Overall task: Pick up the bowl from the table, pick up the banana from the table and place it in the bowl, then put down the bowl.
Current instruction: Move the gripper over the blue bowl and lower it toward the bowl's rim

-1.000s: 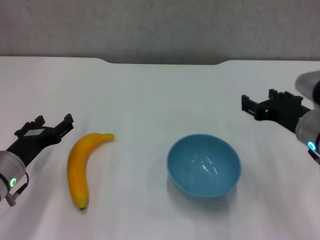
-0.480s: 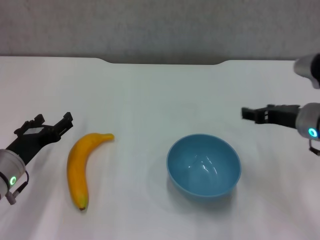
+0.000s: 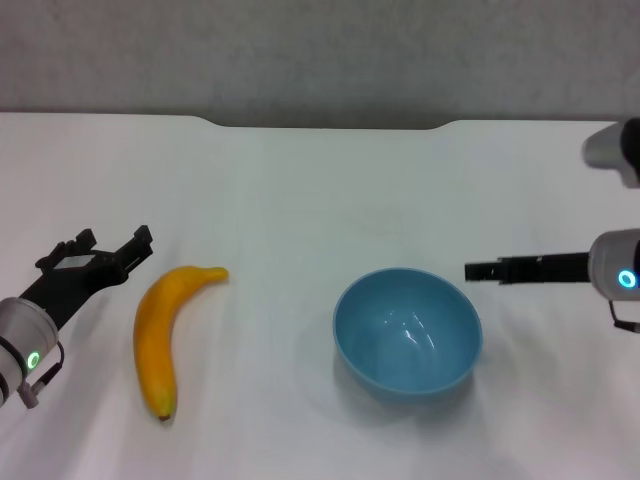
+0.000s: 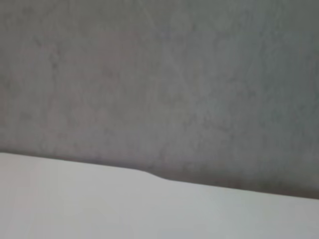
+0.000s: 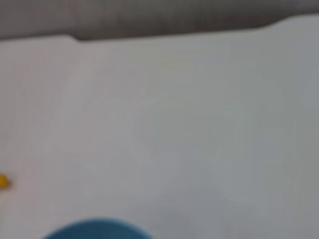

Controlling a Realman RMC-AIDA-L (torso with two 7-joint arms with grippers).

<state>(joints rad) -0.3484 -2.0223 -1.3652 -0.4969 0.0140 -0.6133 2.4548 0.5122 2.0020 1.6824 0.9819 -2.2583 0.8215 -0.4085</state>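
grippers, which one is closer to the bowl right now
The right gripper: its tips point at the bowl just past the rim on the robot's right. The left gripper sits beyond the banana, far from the bowl.

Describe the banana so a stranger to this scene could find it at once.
Start from the white table. On the robot's left half, beside the left claw, lies the banana, flat on the surface and apart from the light-blue bowl to its right. It is the only long, curved, yellow-orange thing there, with a dark tip on its near end.
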